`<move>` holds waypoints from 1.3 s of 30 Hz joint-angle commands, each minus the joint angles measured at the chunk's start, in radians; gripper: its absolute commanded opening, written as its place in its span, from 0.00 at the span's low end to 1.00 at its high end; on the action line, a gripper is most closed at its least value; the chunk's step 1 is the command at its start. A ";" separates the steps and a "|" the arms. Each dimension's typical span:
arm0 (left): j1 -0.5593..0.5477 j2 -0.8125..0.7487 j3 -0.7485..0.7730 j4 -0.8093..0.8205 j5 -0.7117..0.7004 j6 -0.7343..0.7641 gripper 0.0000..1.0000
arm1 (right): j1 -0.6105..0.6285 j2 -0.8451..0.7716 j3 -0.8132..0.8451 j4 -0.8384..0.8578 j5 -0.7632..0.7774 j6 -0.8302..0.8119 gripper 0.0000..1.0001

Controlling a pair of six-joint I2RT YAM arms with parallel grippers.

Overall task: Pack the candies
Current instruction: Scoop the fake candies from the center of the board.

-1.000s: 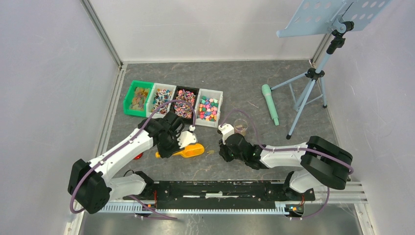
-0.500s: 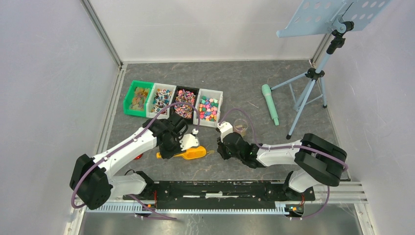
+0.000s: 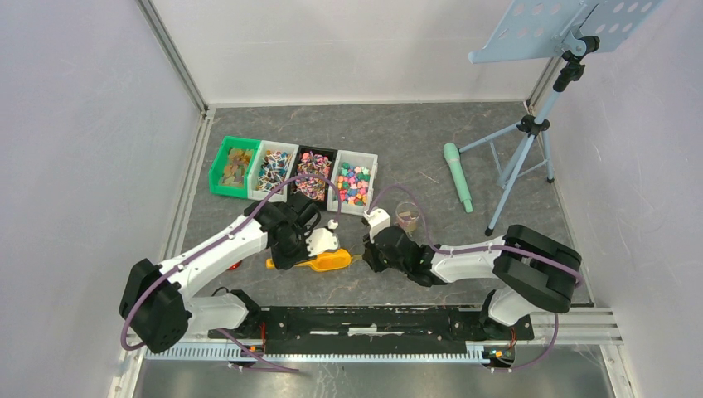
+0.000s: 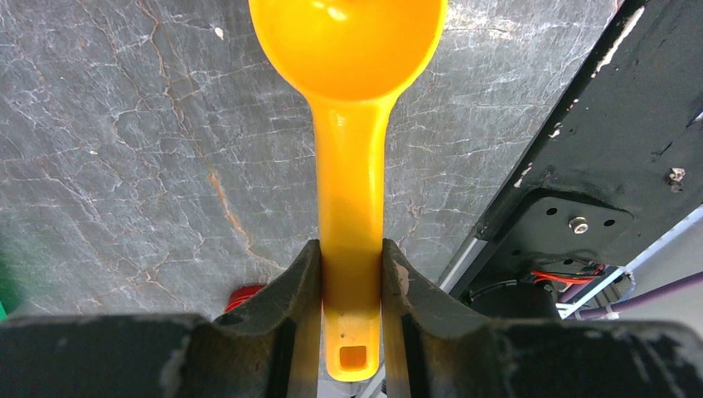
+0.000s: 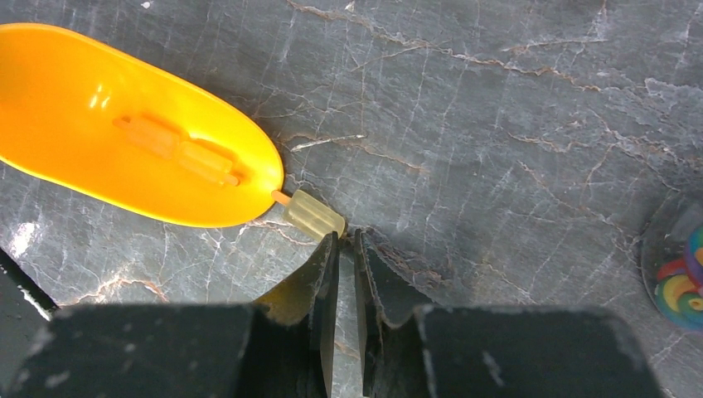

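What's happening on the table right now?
The left claw grips the orange scoop by its handle, bowl low over the table. The right claw, nearly closed and empty, sits just behind a loose yellowish candy lying at the scoop's lip, seemingly to nudge it in. The candy bins and clear cup sit beyond, untouched.

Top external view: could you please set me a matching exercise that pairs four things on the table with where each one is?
Things:
1. orange scoop
2. green bin
3. clear cup
4. pale green stick

Places:
A. leftmost in the row of bins
B. lying beside the tripod
C. held by its handle in the left gripper
D. standing close to the right gripper

Pairs: 1-C, 2-A, 3-D, 4-B
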 commanded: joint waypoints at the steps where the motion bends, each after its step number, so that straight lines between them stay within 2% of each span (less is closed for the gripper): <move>1: -0.006 -0.020 0.032 0.000 -0.005 0.030 0.02 | 0.007 0.019 0.041 0.025 -0.011 0.015 0.18; 15: -0.015 -0.012 0.035 0.058 0.009 0.005 0.02 | 0.008 0.061 0.050 0.101 -0.057 0.008 0.17; 32: -0.015 -0.050 0.019 0.085 -0.003 -0.020 0.02 | 0.007 -0.025 -0.024 0.272 -0.118 -0.030 0.17; 36: -0.015 -0.050 0.021 0.089 -0.002 -0.023 0.02 | 0.008 -0.012 -0.014 0.309 -0.172 -0.029 0.17; 39: -0.016 -0.059 0.016 0.093 -0.007 -0.029 0.02 | 0.007 -0.016 -0.008 0.293 -0.160 -0.022 0.17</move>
